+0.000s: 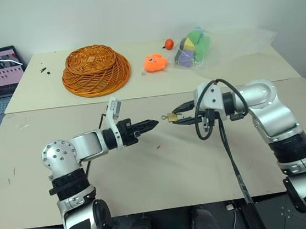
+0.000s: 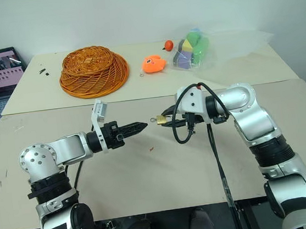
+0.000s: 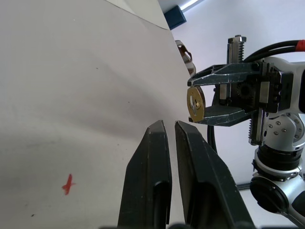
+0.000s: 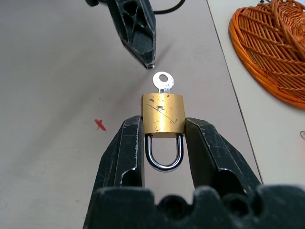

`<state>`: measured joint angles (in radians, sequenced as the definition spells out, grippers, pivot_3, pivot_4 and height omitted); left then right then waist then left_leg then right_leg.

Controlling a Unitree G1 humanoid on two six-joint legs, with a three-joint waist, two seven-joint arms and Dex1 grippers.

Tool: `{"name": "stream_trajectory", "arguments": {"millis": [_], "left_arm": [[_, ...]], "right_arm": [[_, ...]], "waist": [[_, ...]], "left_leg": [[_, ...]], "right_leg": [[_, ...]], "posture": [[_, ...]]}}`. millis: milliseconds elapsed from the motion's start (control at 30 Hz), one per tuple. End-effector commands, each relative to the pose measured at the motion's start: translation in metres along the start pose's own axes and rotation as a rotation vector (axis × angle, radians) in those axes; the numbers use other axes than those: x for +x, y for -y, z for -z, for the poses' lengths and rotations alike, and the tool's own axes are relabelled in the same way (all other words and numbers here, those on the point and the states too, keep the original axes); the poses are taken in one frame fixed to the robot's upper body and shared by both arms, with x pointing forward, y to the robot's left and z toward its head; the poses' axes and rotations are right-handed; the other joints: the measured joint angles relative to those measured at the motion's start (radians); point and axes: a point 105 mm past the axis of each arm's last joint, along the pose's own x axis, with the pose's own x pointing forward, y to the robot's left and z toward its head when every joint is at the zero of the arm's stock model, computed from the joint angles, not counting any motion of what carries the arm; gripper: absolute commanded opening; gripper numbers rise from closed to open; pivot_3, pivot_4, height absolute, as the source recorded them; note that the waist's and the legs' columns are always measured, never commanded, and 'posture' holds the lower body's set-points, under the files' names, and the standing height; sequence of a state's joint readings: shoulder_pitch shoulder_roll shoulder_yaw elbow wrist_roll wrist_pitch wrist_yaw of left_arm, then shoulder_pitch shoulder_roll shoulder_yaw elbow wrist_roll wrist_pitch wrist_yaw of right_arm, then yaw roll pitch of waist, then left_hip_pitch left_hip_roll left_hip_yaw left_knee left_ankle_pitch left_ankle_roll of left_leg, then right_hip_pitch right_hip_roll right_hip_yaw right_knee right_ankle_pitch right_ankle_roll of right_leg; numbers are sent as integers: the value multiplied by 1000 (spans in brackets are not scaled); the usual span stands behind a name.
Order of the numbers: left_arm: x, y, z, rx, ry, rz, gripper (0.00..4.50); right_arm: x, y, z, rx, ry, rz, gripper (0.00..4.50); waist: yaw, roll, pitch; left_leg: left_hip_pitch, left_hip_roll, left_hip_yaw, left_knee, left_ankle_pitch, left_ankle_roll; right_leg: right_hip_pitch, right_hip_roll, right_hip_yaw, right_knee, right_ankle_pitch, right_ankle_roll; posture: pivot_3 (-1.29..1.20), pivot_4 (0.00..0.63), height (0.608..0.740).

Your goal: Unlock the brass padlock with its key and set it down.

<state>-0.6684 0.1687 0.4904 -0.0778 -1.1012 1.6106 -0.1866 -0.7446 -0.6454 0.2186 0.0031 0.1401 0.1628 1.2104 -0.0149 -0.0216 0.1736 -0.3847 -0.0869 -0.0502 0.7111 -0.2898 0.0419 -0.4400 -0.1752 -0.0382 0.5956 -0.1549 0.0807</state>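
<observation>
Both arms had silver-grey metal shells w/ black joint bands. Left shoulder disc showed approx 6 small screws. Each gripper had 2 black tapered fingers: left gripper (image 1: 153, 124), right gripper (image 4: 164, 138). A white bracket sat atop the left wrist. Black cables looped off the right forearm; red mark near its wrist.

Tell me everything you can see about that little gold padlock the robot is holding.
The brass padlock is a small, scratched, yellow-gold metal block with a silver U-shaped shackle that looks closed. A silver key sticks out of its keyhole end. The right gripper clamps the block's two sides, holding it above the table, key end facing the shut left gripper, which stops short of it.
</observation>
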Motion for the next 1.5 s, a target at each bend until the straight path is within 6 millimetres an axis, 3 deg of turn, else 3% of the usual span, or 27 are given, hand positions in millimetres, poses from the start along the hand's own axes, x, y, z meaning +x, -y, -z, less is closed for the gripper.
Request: {"name": "stream_trajectory", "arguments": {"millis": [33,500,1133,1233,1300,1500], "left_arm": [[1,10,-8,31,16,31,379],[0,18,-7,35,11,74,379],[-4,19,-4,60,-24,67,379],[-5,18,-8,50,-2,63,1048],[-5,17,-13,32,31,64,1844],[-1,21,-23,-6,81,98,1844]], "right_arm": [[-1,10,-12,-57,29,32,893],[4,12,-5,-38,34,43,893],[-3,15,-16,-74,35,45,893],[-4,15,-16,-76,33,48,893],[-4,16,-17,-79,33,48,893],[-4,17,-18,-83,32,48,893]], "waist": [[1,0,0],[2,0,0],[1,0,0],[1,0,0],[1,0,0],[2,0,0]], "left_leg": [[0,0,0,0,0,0],[0,0,0,0,0,0],[0,0,0,0,0,0],[0,0,0,0,0,0],[0,0,0,0,0,0],[0,0,0,0,0,0]], "right_leg": [[0,0,0,0,0,0],[0,0,0,0,0,0],[0,0,0,0,0,0],[0,0,0,0,0,0],[0,0,0,0,0,0],[0,0,0,0,0,0]], "posture": [[0,150,739],[0,150,739],[0,150,739],[0,150,739],[0,150,739],[0,150,739]]}}
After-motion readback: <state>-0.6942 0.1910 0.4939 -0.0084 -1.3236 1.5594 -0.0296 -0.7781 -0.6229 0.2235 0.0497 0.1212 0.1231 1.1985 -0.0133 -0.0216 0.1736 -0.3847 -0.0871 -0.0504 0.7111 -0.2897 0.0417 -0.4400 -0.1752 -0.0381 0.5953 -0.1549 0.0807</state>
